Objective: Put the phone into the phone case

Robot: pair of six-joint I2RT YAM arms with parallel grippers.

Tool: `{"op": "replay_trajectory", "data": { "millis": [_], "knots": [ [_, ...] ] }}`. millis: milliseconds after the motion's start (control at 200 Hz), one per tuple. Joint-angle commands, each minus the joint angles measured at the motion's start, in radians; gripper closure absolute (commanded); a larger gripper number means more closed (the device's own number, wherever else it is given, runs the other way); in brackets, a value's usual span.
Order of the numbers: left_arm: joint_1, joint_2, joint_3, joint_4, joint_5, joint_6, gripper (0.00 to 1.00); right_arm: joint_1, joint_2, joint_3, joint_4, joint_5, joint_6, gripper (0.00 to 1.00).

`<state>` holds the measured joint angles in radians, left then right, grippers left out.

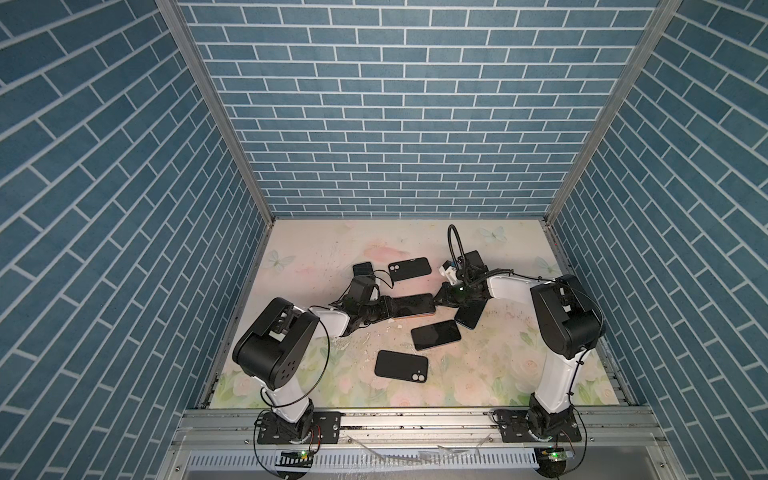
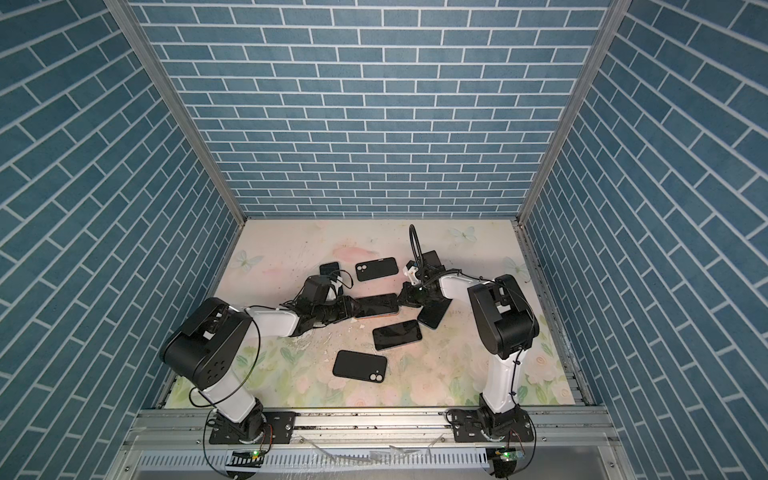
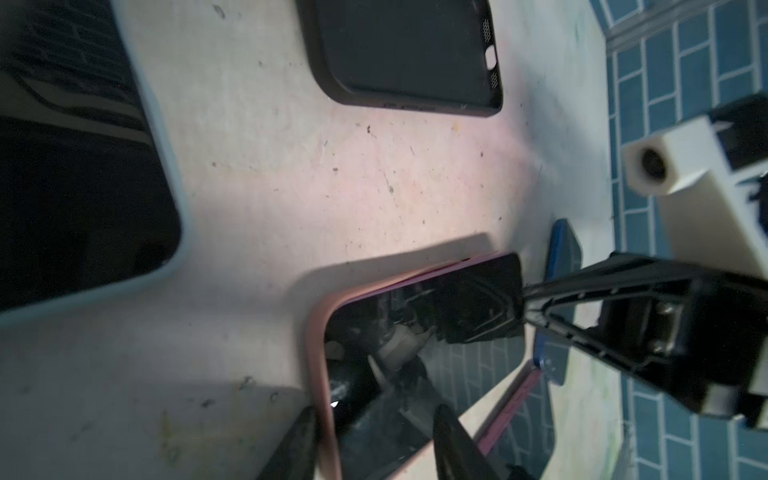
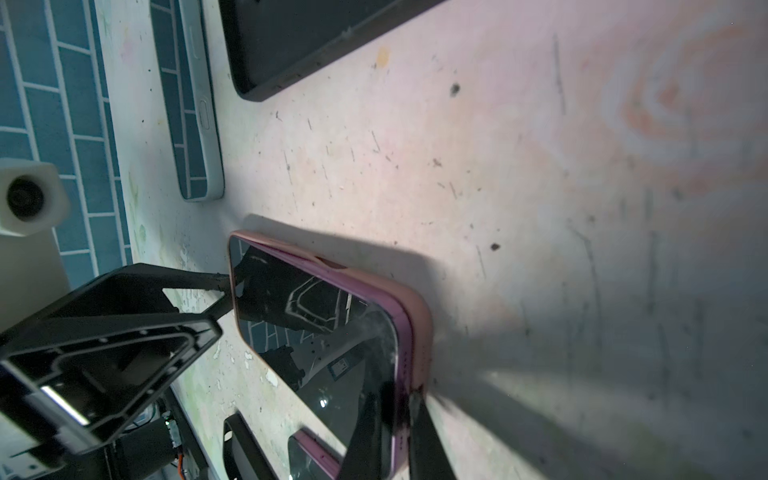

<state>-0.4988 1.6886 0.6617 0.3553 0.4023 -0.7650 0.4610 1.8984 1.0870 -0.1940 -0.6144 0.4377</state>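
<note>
My left arm point(image 1: 272, 345) and right arm point(image 1: 567, 320) are white links between bulky black joint housings. Each stands on a black plate point(image 1: 328, 428) screwed onto the grey rail point(image 1: 415, 422). Just below the rail, each has a small board with a green light point(image 1: 304, 453). Black cables point(image 1: 449, 237) loop off the links. Far from the rail, each wrist carries a white camera block point(image 3: 681, 166). My left tool point(image 3: 374, 411) ends in dark tapered fingers point(image 3: 451, 440). My right tool point(image 4: 399, 392) has a black ribbed frame with bright screws point(image 3: 665, 309).
</note>
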Motion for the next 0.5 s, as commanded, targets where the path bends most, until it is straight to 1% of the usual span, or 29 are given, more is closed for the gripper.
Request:
{"op": "replay_trajectory", "data": {
  "millis": [0,80,150,195,315,495],
  "knots": [
    [-0.012,-0.032,-0.022,-0.052,-0.008,0.020,0.40,0.007,-0.011,-0.017,-0.006,-0.029,-0.002,0.79],
    [-0.013,-0.053,-0.022,-0.079,-0.021,0.033,0.32,-0.006,-0.041,-0.024,-0.016,0.000,-0.007,0.72],
    [-0.011,-0.066,-0.021,-0.092,-0.027,0.039,0.26,-0.009,-0.057,-0.024,-0.035,0.026,-0.014,0.64],
    [-0.012,-0.069,-0.022,-0.098,-0.031,0.043,0.24,-0.010,-0.061,-0.023,-0.040,0.030,-0.016,0.60],
    [-0.011,-0.056,-0.026,-0.099,-0.025,0.043,0.19,-0.009,-0.049,-0.024,-0.041,0.019,-0.008,0.55],
    [-0.006,-0.019,-0.033,-0.082,-0.015,0.013,0.10,-0.007,-0.030,-0.033,-0.014,0.001,0.018,0.52]
  ]
}}
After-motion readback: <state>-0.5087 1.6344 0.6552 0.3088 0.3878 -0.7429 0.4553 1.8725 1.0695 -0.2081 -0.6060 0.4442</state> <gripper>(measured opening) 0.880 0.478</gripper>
